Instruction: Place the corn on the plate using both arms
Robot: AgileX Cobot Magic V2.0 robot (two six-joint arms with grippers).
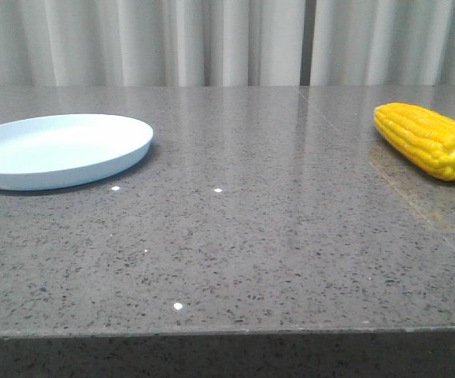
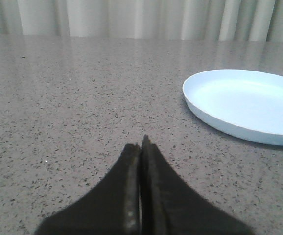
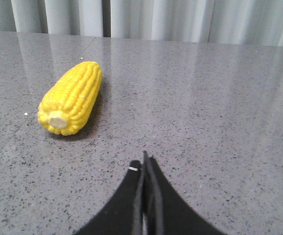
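The corn (image 1: pixel 427 140) lies on the grey stone table at the right, its pale stub end toward the camera. It also shows in the right wrist view (image 3: pixel 73 97), ahead of my right gripper (image 3: pixel 144 162), which is shut and empty, apart from it. The pale blue plate (image 1: pixel 54 150) sits empty at the left of the table. It also shows in the left wrist view (image 2: pixel 247 105), ahead and to the side of my left gripper (image 2: pixel 141 146), which is shut and empty. Neither gripper shows in the front view.
The grey speckled table (image 1: pixel 235 236) has a front edge near the bottom of the front view. White curtains (image 1: pixel 227 39) hang behind the table's far edge. A seam (image 1: pixel 385 181) runs across the tabletop near the corn.
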